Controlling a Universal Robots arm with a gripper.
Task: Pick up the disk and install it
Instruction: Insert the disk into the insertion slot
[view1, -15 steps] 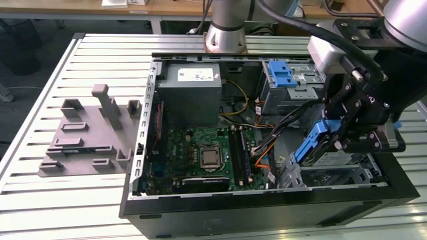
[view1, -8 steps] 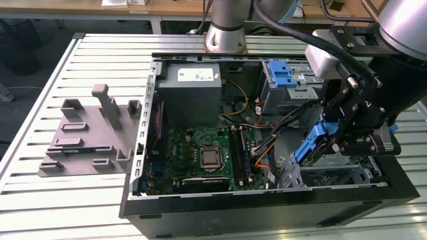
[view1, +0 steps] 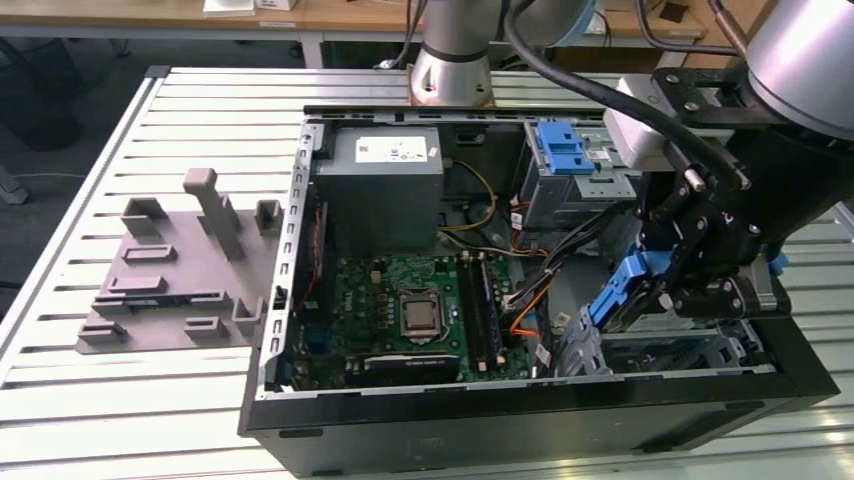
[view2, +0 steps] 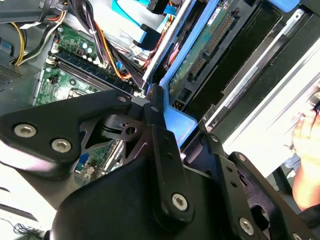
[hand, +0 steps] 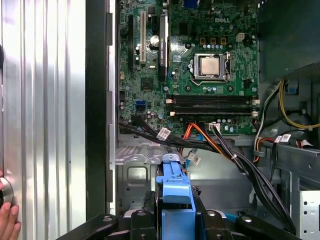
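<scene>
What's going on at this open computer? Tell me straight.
The robot arm's tool is shut on the disk, gripping it at its blue-railed edge. It holds the disk tilted on edge inside the open computer case, over the metal drive bay at the exterior view's right, beside the motherboard. The disk does not look seated yet. A person's hand is near the slatted table.

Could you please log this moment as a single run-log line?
gripper: shut on disk; disk: tilted above drive bay; install: not seated
</scene>
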